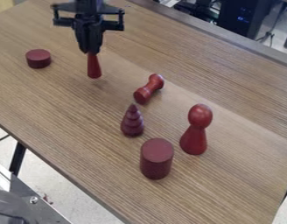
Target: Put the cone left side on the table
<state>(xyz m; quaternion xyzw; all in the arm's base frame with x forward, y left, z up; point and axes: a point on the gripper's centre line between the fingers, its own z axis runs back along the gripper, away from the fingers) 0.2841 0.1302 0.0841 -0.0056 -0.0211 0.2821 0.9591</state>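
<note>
Jaws pinch the red cone [94, 68] by its top, upright over the wooden table [70, 105].

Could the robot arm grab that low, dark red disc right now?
Probably not: the jaws look closed on the red cone, though nothing seems to stand between them and the disc.

The dark-red round-headed wooden peg figure [194, 141] looks smooth and glossy — the maroon upright wooden cylinder [155, 162], more matt. Beneath them, the brown wood-grain tabletop [70, 113] has a low sheen — finely streaked.
</note>
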